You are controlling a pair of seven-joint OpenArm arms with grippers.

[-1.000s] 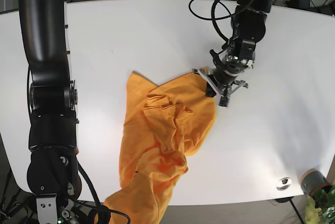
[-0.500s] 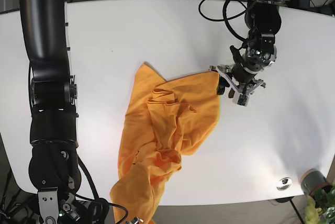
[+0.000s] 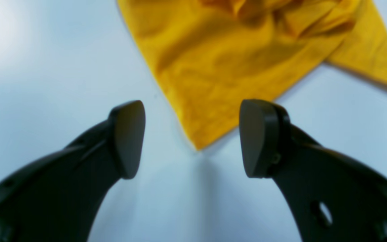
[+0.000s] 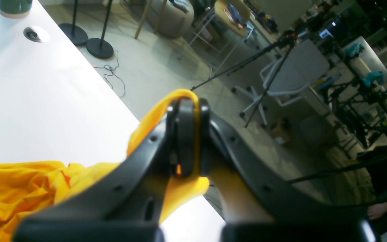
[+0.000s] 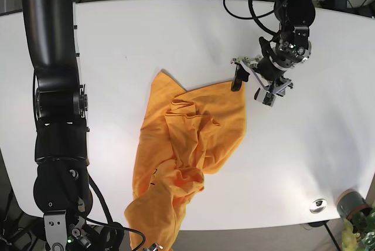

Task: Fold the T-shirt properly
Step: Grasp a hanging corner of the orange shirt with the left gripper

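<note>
White table point(image 5: 146, 34), left hand point(image 5: 249, 87) released T-shirt point(image 5: 187, 145)

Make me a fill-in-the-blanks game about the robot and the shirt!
1. The T-shirt is the color ____.
2. The left gripper has its jaws ____, with nothing between them.
3. The right gripper is shut on a piece of the ____.
4. The shirt lies crumpled on a ____ table.

Missing words: orange (or yellow-orange); open; T-shirt; white
</note>
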